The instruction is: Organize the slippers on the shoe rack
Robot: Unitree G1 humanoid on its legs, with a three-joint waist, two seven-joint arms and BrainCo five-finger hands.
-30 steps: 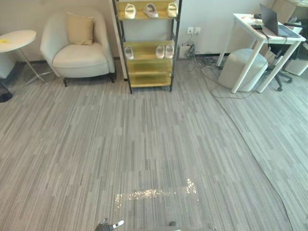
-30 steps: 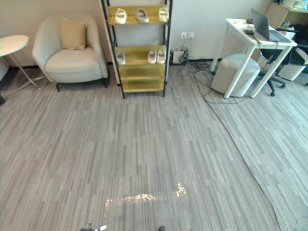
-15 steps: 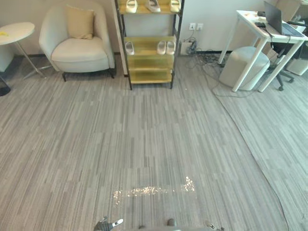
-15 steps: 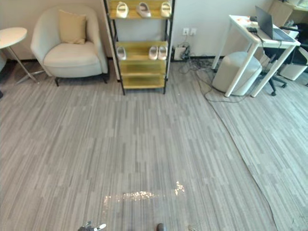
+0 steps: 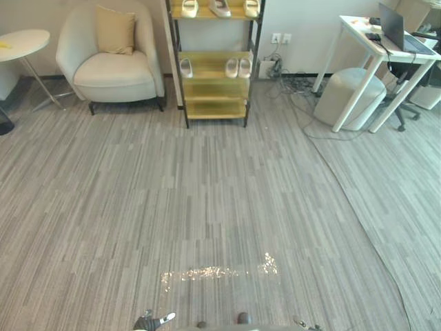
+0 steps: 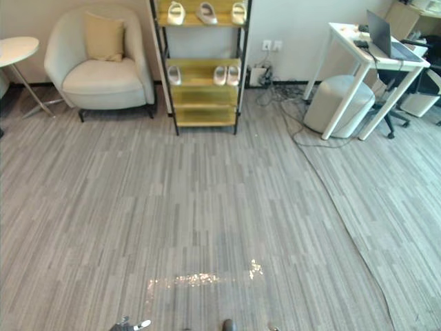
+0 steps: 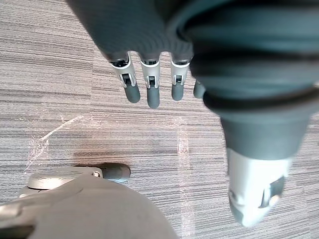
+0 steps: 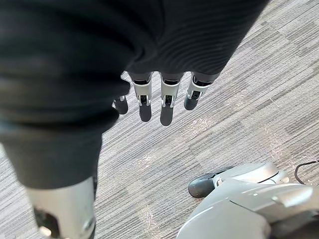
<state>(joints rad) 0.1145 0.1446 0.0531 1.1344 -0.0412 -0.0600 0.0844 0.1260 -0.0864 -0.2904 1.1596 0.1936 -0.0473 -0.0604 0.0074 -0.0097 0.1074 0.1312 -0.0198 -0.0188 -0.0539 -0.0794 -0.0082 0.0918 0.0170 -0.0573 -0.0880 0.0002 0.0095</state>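
**Task items.** The shoe rack (image 5: 215,62) stands against the far wall. It has a dark, slim metal frame and yellowish wooden shelves. Pale, rounded slippers (image 5: 219,8) lie in a row of three on the top shelf. On the shelf below, a single slipper (image 5: 185,67) lies at the left end, well apart from a pair (image 5: 237,67) set side by side at the right end.

**Hands.** The left hand (image 7: 151,87) hangs over the floor with its fingers straight and holding nothing. The right hand (image 8: 167,104) is in the same state.

**Surroundings.** A wide stretch of grey, streaked floor (image 5: 207,193) lies between the hands and the rack. A cream upholstered armchair (image 5: 114,69) with a tan cushion (image 5: 116,31) sits just left of the rack. To the right, loose cables (image 5: 293,84) trail along the wall base. Beyond them a round pale pouf (image 5: 348,96) sits under a white surface (image 5: 365,41) that carries a laptop (image 5: 400,27).
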